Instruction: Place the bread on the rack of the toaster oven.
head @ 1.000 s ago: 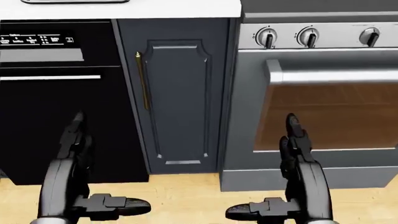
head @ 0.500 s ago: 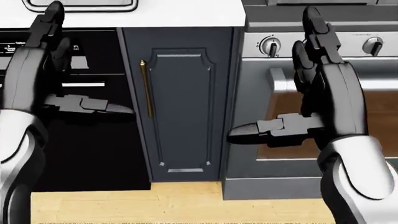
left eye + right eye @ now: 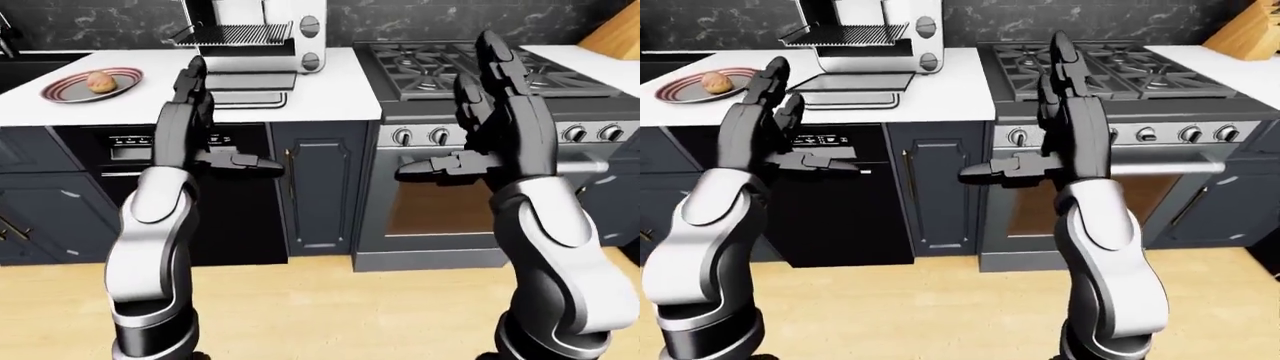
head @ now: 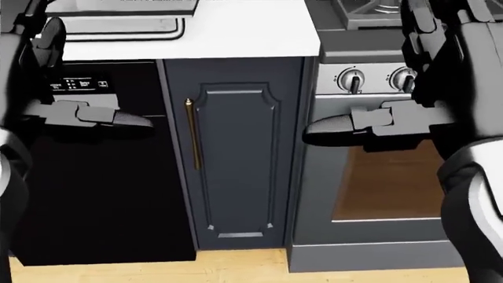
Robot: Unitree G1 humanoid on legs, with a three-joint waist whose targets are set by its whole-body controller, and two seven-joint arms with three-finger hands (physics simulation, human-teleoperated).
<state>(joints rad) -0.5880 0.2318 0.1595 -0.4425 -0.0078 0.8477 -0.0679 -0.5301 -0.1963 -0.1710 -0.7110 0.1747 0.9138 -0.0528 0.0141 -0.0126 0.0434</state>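
On the white tabletop (image 3: 330,90), bread still waits on its plate

Both arms have risen from hanging low to chest height, the camera tipping up with them. Left hand (image 3: 195,112) and right hand (image 3: 495,112) hold nothing, fingers (image 3: 190,79) spread apart. Bread (image 3: 100,81) sits on the red-rimmed plate (image 3: 60,91), left of the open toaster oven (image 3: 255,34), its rack (image 3: 240,34) bare; reaching probably comes next

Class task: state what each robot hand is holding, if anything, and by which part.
Nothing is held. The left robot hand and right robot hand are both open and empty.
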